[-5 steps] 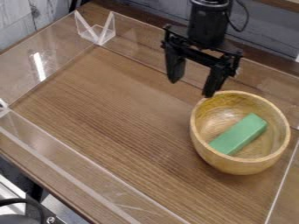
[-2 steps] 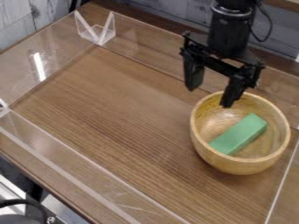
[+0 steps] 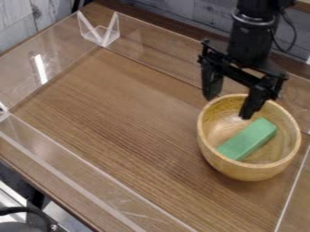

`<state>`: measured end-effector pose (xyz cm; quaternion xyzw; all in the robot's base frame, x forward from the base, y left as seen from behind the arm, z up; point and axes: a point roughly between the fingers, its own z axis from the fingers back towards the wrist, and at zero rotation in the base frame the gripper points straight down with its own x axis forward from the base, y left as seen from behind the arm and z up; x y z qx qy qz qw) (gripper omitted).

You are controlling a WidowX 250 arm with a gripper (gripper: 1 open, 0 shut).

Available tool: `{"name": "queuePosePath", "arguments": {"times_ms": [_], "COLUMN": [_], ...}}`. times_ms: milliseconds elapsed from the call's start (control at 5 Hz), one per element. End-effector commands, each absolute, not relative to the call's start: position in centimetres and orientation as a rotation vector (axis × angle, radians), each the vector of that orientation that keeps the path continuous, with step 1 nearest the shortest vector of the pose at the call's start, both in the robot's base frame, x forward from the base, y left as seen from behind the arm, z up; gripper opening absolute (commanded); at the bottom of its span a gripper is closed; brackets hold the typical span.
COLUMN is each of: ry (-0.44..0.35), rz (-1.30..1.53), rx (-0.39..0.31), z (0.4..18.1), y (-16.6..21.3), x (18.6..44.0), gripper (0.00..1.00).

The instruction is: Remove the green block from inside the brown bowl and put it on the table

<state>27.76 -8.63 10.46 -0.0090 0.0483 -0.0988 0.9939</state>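
Note:
A bright green block (image 3: 248, 140) lies flat inside the light-brown wooden bowl (image 3: 216, 153), at the right side of the wood-grain table (image 3: 121, 109). My black gripper (image 3: 234, 101) hangs pointing down over the bowl's far rim, a little above and behind the block. Its two fingers (image 3: 256, 101) stand wide apart with nothing between them, and the right one reaches down over the bowl's inside. It is open and not touching the block.
A clear plastic wall (image 3: 54, 54) runs around the tabletop's edges. A folded clear piece (image 3: 98, 29) stands at the far left corner. The bowl sits close to the right wall (image 3: 298, 172).
The gripper has moved to the right, from beside the bowl's far-left rim to over the bowl. Its fingers stayed open. The block and bowl have not moved.

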Motion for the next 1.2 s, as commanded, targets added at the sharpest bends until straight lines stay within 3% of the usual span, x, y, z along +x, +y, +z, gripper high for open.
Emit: {"name": "queuePosePath", "arguments": {"times_ms": [0, 1000], "ry": [0.049, 0.058], "rz": [-0.220, -0.280], "rx": [-0.027, -0.036], "z": [11.4, 9.5], "y": [-9.5, -11.2], "x": [28.2, 27.7], "gripper": [1.00, 1.00]}}
